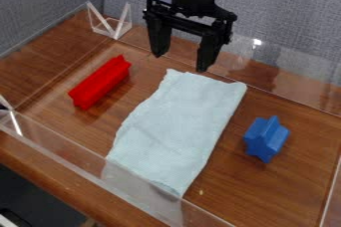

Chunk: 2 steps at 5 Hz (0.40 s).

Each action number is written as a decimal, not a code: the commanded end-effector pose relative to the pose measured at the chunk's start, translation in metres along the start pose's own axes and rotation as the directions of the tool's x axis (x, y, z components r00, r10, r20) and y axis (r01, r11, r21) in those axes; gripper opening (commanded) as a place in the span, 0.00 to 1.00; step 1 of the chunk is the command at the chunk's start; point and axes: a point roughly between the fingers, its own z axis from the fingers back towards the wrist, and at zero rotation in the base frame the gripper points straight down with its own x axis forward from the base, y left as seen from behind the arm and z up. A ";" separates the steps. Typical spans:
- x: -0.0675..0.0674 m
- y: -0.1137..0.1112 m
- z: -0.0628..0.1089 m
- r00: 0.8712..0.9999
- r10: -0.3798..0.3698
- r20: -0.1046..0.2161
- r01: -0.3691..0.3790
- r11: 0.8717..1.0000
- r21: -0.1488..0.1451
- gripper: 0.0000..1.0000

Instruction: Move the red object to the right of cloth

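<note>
The surface [282, 192] is brown wood with a visible grain, glossy enough to catch pale streaks of light near its front edge. Across its middle lies a pale light-blue cloth [177, 126], slightly rumpled (its outline is a rectangle set at a slant), reaching from the back part down towards the front. On one side of the cloth, at the left of the view, the bright red block [100, 83] lies at a slant, apart from it. On the other side sits the smaller blue block [266, 138], near the cloth, not touching it.
</note>
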 end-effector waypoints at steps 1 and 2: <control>0.000 0.001 -0.006 1.000 -0.002 -0.016 0.002 1.000 -0.002 1.00; 0.001 0.011 -0.013 1.000 0.007 -0.023 -0.007 1.000 0.000 1.00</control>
